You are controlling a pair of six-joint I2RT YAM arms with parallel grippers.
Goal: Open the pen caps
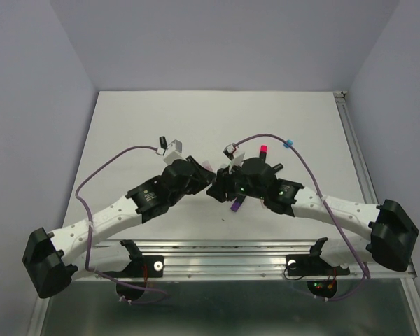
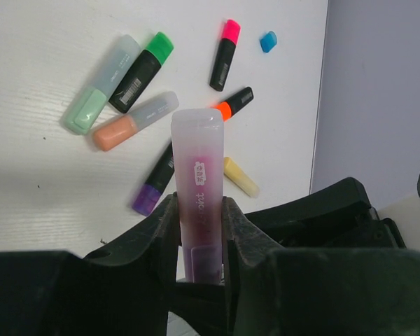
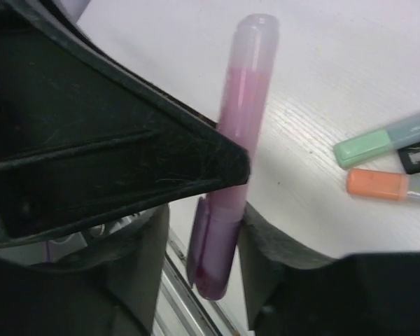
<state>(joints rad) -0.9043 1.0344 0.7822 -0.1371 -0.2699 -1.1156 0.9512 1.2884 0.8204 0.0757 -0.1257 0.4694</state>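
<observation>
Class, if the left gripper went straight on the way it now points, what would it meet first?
The purple highlighter clamped in the left gripper leads; just beyond its tip lies the orange-capped black pen, probably first. Height above the table is unclear.

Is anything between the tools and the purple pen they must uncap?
Nothing visible. The left tool clamps the purple pen directly and the right tool is closing around it; the other pens lie apart from it.

Purple highlighter (image 2: 198,175) is moulded in frosted, translucent, smooth plastic. Jaws are made of matt black plastic, lightly scuffed. Counter (image 2: 42,175) is finished matt white, finely grained.
</observation>
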